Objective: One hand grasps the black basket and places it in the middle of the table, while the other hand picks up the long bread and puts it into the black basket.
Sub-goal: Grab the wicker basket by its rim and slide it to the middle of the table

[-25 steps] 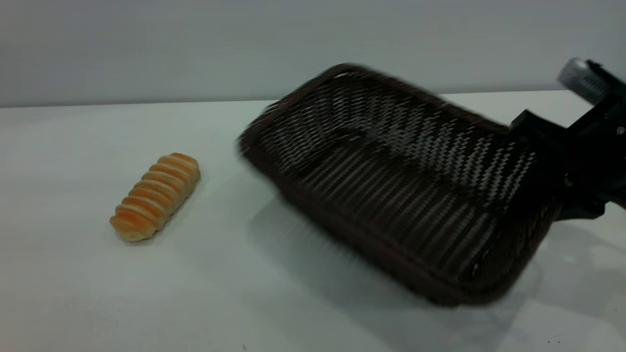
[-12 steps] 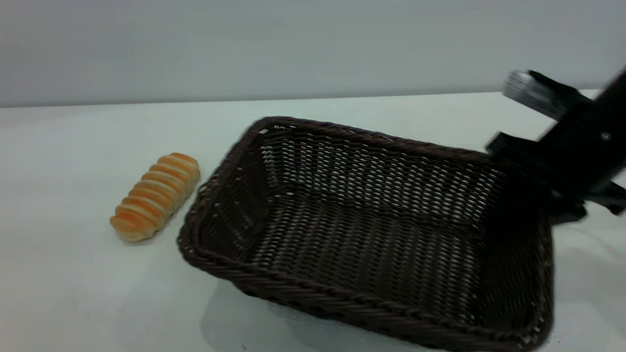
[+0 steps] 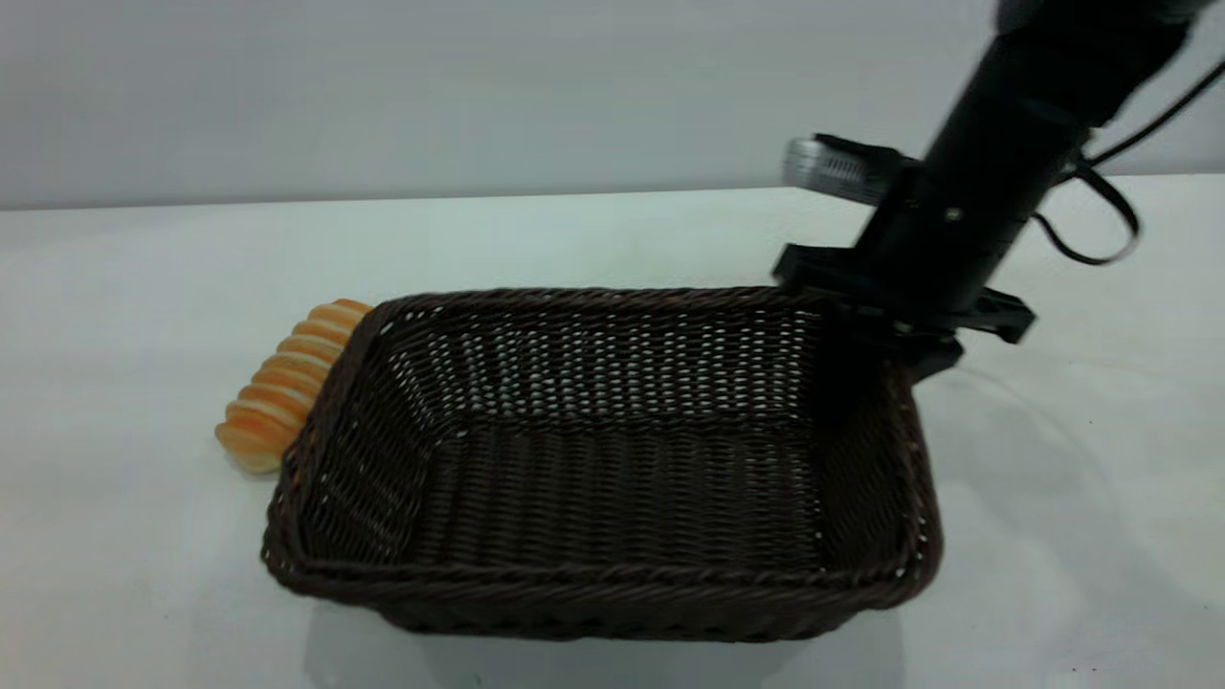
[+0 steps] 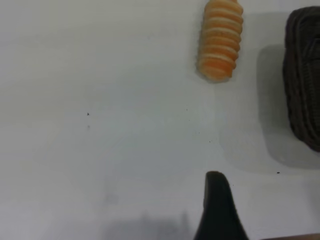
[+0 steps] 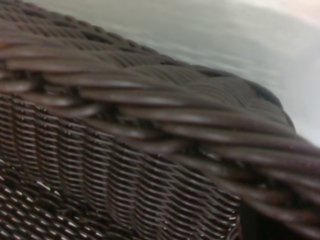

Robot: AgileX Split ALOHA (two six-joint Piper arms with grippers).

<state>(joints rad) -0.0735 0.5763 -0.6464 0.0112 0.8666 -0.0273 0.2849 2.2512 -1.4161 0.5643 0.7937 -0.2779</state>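
Right gripper [image 3: 885, 330] clamped on the far right corner of the rim of the black basket [image 3: 612, 459], a large dark woven wicker rectangle resting on the table.

Its jaws appear pinched on the braided rim, which fills the right wrist view. The left gripper [image 4: 216, 210] hovers over the bare pale grey-white table [image 4: 100, 100], only one finger showing, so its jaws cannot be judged. The basket holds nothing. The long bread [image 3: 287, 383], a ridged golden-orange roll, lies on the table just beside the basket's left wall, partly hidden behind it. The risk: a left-arm reach could catch the flared wall, or any further basket shift could push the roll away.
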